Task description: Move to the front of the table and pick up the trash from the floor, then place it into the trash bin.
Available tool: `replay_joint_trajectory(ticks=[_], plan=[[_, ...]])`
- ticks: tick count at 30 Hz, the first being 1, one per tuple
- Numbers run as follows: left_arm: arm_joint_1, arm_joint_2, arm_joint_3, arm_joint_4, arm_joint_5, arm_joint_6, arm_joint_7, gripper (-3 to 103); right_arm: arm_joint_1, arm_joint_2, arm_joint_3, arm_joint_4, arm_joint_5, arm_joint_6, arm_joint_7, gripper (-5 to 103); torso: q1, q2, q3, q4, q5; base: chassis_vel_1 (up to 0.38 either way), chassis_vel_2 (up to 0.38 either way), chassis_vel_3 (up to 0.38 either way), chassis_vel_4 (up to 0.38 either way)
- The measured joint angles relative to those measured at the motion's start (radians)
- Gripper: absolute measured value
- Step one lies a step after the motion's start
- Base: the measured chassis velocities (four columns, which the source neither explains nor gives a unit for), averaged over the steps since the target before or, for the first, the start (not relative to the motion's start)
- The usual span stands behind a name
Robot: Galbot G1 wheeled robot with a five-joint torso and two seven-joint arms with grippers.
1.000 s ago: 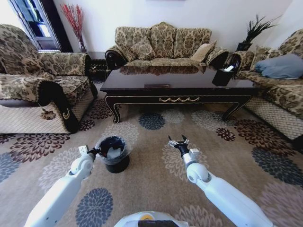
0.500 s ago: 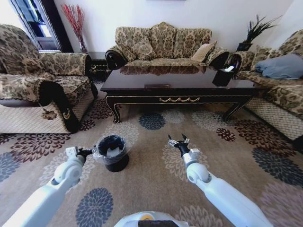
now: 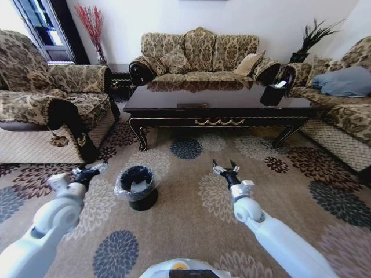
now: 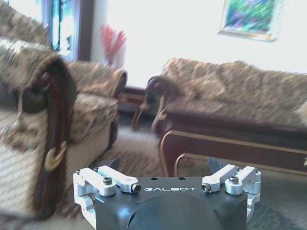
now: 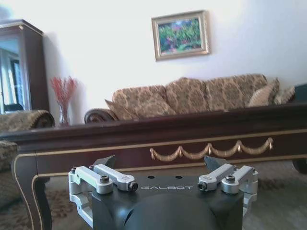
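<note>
- The small round black trash bin (image 3: 138, 187), lined with a thin translucent grey plastic bag, stood on the beige-brown floral-medallion carpet floor (image 3: 191, 231), in front of the long glossy dark brown coffee table (image 3: 220, 110) with gold scrollwork along its apron.
- Inside the bin lay something pale and crumpled, which looked like white paper trash (image 3: 139, 186); I could not tell what else was in there, and I could pick out no loose litter on the carpet around it.
- The left gripper (image 3: 93, 169) hung above the carpet just to the bin's left, its jaws spread and holding nothing.
- The right gripper (image 3: 226, 169) hovered over the carpet well to the bin's right, between the bin and the coffee table's right leg, jaws likewise spread and empty.
- Crumpled paper should be very light and soft: a pinch across its bulk would hold, and it would squash rather than slip.
- The liner seemed flimsy and liable to snag on a fingertip, so any reach into the bin called for care.
- The bin itself looked light and easy to tip; its rim seemed the surest place to grip.
</note>
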Motion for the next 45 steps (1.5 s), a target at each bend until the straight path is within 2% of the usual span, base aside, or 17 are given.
replay_joint_trajectory(ticks=[3,5,7,10,12,17,29,33,41,45], plan=[[0.039,-0.044,-0.057,0.002,0.078,-0.066,0.124,100,-0.029,0.010,0.062,-0.018,-0.029,0.063,-0.087,100,0.000,0.000,0.000,0.0000,0.0001,0.000,0.000,0.000,0.000],[0.045,-0.057,-0.066,0.003,0.089,-0.076,0.139,100,-0.035,0.015,0.075,-0.024,-0.037,0.079,-0.106,100,0.000,0.000,0.000,0.0000,0.0003,0.000,0.000,0.000,0.000],[0.063,-0.100,-0.078,0.006,0.101,-0.093,0.153,100,-0.058,0.028,0.109,-0.035,-0.055,0.116,-0.144,100,0.000,0.000,0.000,0.0001,0.0001,0.000,0.000,0.000,0.000],[0.083,-0.140,-0.078,0.018,0.141,-0.105,0.151,100,-0.094,0.036,0.141,-0.035,-0.072,0.131,-0.152,100,0.000,0.000,0.000,0.0002,0.0000,0.000,0.000,0.000,0.000],[0.092,-0.161,-0.078,0.018,0.178,-0.107,0.139,100,-0.136,0.035,0.176,-0.031,-0.119,0.132,-0.152,100,0.000,0.000,0.000,-0.0001,0.0001,0.000,0.000,0.000,0.000],[0.100,-0.169,-0.088,-0.008,0.202,-0.102,0.135,100,-0.203,0.024,0.233,0.000,-0.170,0.114,-0.148,100,0.000,0.000,0.000,-0.0001,0.0004,0.000,0.000,0.000,0.000],[0.096,-0.164,-0.035,-0.042,0.224,-0.095,0.124,100,-0.308,0.015,0.316,0.077,-0.159,0.038,-0.087,100,0.000,0.000,0.000,0.0000,0.0000,0.000,0.000,0.000,0.000],[0.091,-0.168,-0.014,-0.048,0.243,-0.090,0.112,100,-0.336,0.036,0.335,0.109,-0.132,0.007,-0.042,100,0.000,0.000,0.000,0.0002,0.0000,0.015,-0.013,-0.010,0.011],[0.104,-0.193,0.022,-0.074,0.264,-0.072,0.051,100,-0.355,0.088,0.347,0.118,-0.142,-0.002,-0.029,100,0.000,0.000,0.000,0.0003,0.0000,0.125,-0.114,-0.123,0.133],[0.104,-0.198,0.032,-0.085,0.269,-0.070,0.046,100,-0.357,0.092,0.355,0.114,-0.149,-0.002,-0.030,100,0.000,0.000,0.000,0.0002,0.0000,0.252,-0.224,-0.253,0.244]])
